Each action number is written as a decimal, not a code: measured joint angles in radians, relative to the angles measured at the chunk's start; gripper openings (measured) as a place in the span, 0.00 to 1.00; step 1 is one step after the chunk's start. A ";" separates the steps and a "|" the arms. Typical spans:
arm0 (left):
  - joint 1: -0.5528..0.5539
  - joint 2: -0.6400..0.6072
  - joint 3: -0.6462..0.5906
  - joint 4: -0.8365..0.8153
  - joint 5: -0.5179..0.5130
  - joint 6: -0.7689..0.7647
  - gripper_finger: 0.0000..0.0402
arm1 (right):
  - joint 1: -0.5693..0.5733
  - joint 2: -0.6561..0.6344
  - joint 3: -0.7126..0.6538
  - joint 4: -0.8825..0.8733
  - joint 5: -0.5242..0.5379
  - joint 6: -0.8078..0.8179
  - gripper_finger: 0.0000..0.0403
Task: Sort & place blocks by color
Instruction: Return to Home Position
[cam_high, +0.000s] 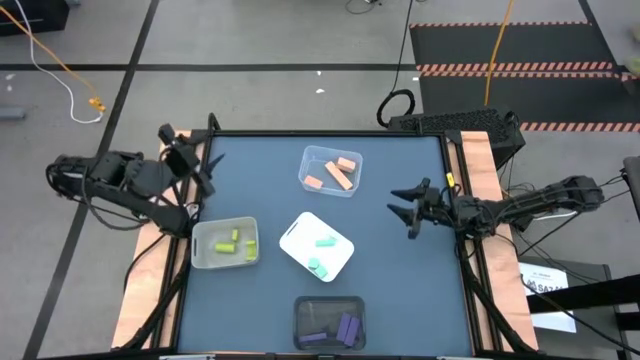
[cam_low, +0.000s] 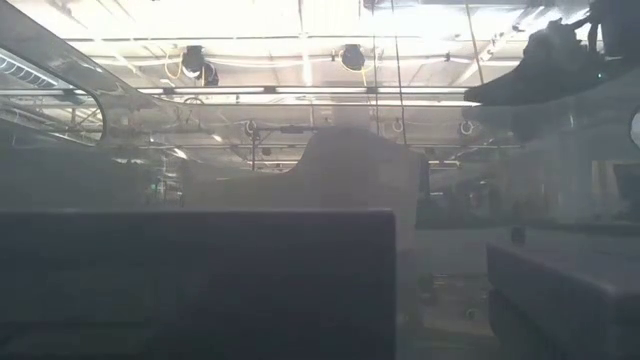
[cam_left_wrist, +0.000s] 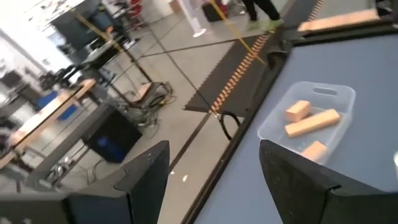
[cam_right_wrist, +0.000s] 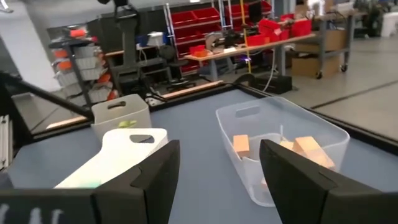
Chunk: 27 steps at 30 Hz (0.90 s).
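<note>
All the blocks lie in bins on the blue table. Three salmon-orange blocks (cam_high: 334, 172) are in a clear bin (cam_high: 310, 160), also seen in the wrist views (cam_left_wrist: 311, 121) (cam_right_wrist: 305, 149). Yellow-green blocks (cam_high: 232, 243) sit in a pale bin (cam_high: 200, 255), mint-teal blocks (cam_high: 320, 255) in a white bin (cam_high: 300, 232), and purple blocks (cam_high: 340, 328) in a dark bin (cam_high: 305, 310). My left gripper (cam_high: 205, 172) (cam_left_wrist: 214, 180) stands open over the table's left edge. My right gripper (cam_high: 403, 205) (cam_right_wrist: 217, 174) stands open right of the clear bin, pointing toward the table's left. Neither holds anything.
Wooden rails (cam_high: 480, 170) run along the table's left and right sides. In the low view a dark bin wall (cam_low: 200, 280) fills the foreground, and an arm's dark shape (cam_low: 540, 65) shows at the upper right. Bare blue table (cam_high: 400, 290) lies between the bins and the right rail.
</note>
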 joint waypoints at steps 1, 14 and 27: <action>0.014 -0.009 0.000 0.004 0.000 -0.009 0.62 | -0.008 0.000 0.000 -0.001 0.000 0.011 0.53; 0.076 -0.052 0.001 0.019 0.183 -0.149 0.62 | -0.070 0.000 -0.001 -0.081 -0.001 -0.009 0.53; 0.065 -0.059 -0.001 -0.040 0.544 -0.300 0.62 | -0.069 0.000 -0.002 -0.123 0.000 -0.236 0.53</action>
